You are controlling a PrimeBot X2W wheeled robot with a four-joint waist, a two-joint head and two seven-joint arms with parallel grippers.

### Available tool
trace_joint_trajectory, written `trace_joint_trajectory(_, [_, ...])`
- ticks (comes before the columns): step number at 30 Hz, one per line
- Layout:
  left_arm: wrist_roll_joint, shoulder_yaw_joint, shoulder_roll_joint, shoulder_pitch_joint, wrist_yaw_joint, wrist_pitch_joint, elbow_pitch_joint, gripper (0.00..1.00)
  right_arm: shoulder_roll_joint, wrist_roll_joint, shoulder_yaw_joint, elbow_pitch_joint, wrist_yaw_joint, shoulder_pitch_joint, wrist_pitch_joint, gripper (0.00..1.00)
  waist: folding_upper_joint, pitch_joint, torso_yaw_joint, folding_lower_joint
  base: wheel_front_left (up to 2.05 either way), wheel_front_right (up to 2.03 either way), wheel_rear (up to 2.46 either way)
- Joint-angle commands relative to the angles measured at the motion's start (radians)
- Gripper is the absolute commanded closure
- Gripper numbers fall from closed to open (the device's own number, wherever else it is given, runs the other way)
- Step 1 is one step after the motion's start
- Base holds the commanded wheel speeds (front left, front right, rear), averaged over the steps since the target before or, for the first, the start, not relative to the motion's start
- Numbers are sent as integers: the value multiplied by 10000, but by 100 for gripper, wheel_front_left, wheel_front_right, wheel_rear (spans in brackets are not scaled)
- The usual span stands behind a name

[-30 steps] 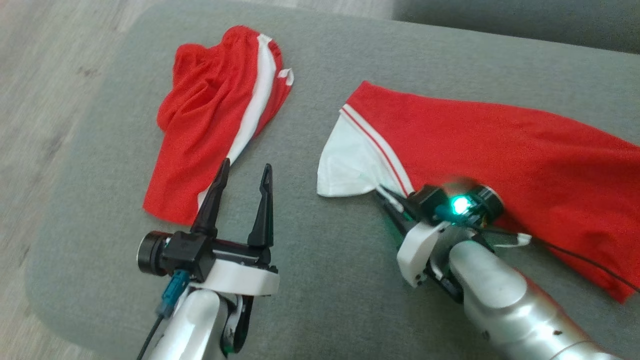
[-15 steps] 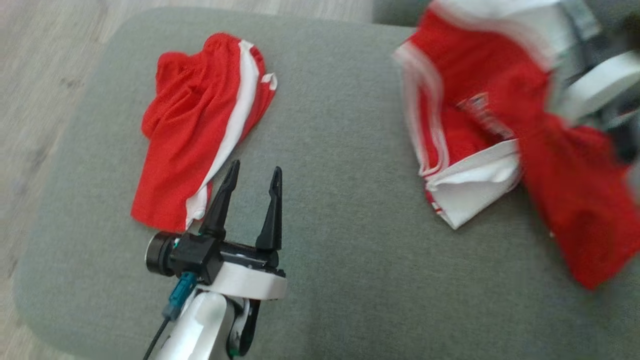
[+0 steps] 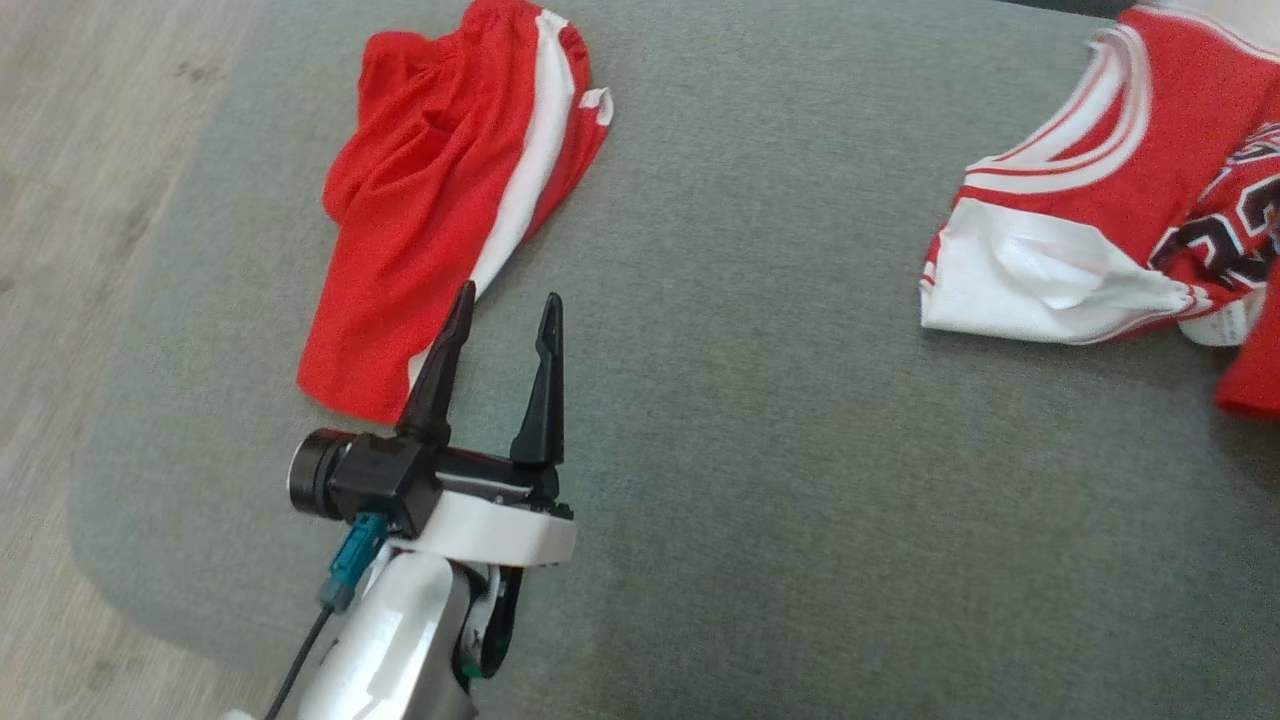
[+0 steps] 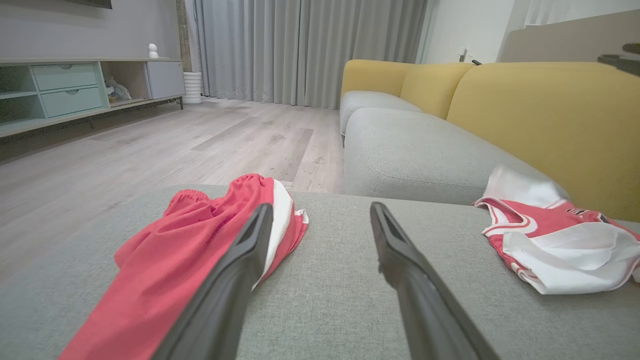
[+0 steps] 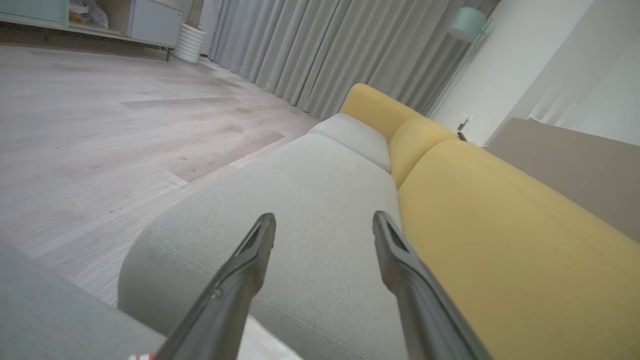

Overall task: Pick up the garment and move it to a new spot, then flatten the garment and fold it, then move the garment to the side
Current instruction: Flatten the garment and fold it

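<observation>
Jersey [image 3: 1100, 225] is laid crumpled at the far right of the cushion [image 3: 760, 420].
The left gripper [image 3: 508, 297] is held wide just beside the shorts [image 3: 430, 230] at the left. The right gripper [image 5: 324, 220] is also spread wide, with nothing seen between its fingers.

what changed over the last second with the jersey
The right gripper was shut on a white corner of the jersey; it swung it up and to the robot's right, then let go. The jersey now lies crumpled at the right of the cushion. The left gripper stayed open by the shorts, which stayed put.
</observation>
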Motion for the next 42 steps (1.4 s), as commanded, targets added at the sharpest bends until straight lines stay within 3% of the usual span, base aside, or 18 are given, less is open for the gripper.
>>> trace_joint_trajectory(1, [12, 334, 38, -257, 41, -51, -346, 0, 205, -105, 79, -192, -7, 242, -148, 0, 0, -104, -188, -2, 0, 0, 0])
trace_joint_trajectory(8, [312, 725, 37, -196, -60, -51, -336, 0, 1390, -89, -171, 150, -7, 1114, -1187, 0, 0, -653, -1318, -2, 0, 0, 0])
trace_joint_trajectory(14, [441, 885, 37, -38, -138, -51, -277, 0, 2223, 470, -250, -358, -7, 2148, -1750, 0, 0, -1279, -2080, -2, 0, 0, 0])
trace_joint_trajectory(22, [473, 980, 37, 462, -89, -51, -213, 0, 3806, 1220, -1104, -2708, -7, 5052, -1943, 0, 0, -2065, -2679, -2, 0, 0, 0])
trace_joint_trajectory(29, [532, 1058, 37, 801, -118, -51, -228, 0, 5332, 1034, -1542, -5345, -7, 8621, -1950, 0, 0, -2264, -2860, -2, 0, 0, 0])
trace_joint_trajectory(33, [585, 1123, 37, 892, -173, -51, -183, 0, 5574, 1094, -1391, -6103, -7, 9986, -1951, 0, 0, -2241, -2903, -2, 0, 0, 0])
trace_joint_trajectory(42, [566, 1031, 37, 730, -272, -51, -98, 0, 5612, 1109, -1130, -6345, -7, 10207, -1952, 0, 0, -1991, -2676, -2, 0, 0, 0])
